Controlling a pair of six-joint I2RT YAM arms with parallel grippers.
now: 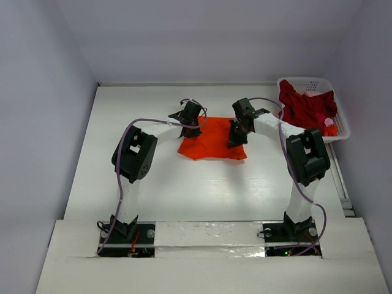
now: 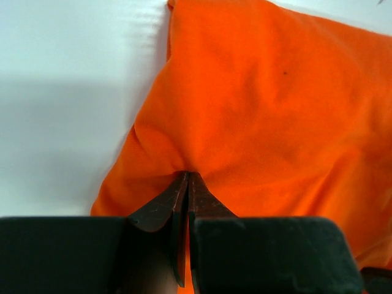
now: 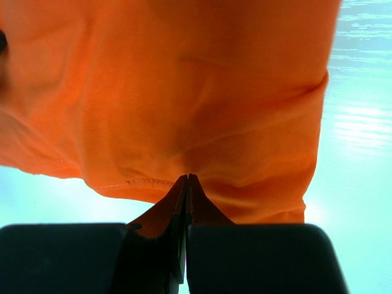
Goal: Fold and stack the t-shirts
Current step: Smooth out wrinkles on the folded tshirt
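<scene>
- T-shirts number more than two: the soft-cloth, bright orange t-shirt [image 1: 211,146] lies on the white table [image 1: 153,184] between both tools, bunched into a compact patch that looks partly folded.
- Left gripper [image 2: 188,175], jaws pressed together, pinches the orange t-shirt's edge; cloth puckers right at its tips.
- Right gripper [image 3: 187,177], jaws likewise together, nips the hem at its tips.
- Well to its right, the soft-cloth, dark crimson t-shirt [image 1: 304,107] sits crumpled in the white plastic lattice basket [image 1: 340,132].
- Judged progress: first shirt mid-fold; crimson t-shirt unfolded, stacking not begun.
</scene>
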